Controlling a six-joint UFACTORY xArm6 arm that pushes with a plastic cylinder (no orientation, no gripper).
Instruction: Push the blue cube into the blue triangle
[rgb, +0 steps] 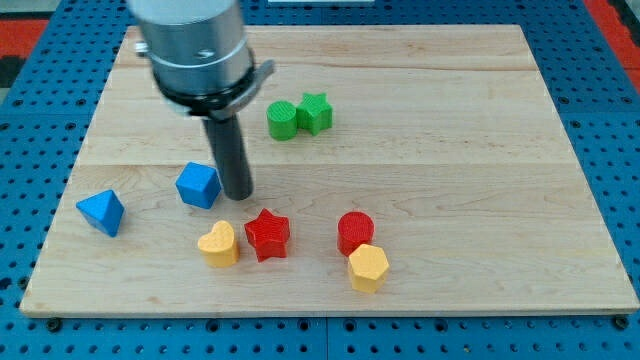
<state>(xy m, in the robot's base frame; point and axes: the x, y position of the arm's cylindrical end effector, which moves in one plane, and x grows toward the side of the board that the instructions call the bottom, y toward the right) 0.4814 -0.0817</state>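
Resting just right of the faceted blue cube, my tip — no fingers, holding nothing — blue triangle farther left.

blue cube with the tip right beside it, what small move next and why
Probably slide my tip toward the view's left and slightly down. It sits just at the view's right of the blue cube, and the blue triangle lies further left and a little lower, with bare board between them.

A lab bench: wooden board on blue perforated table under a robot arm.
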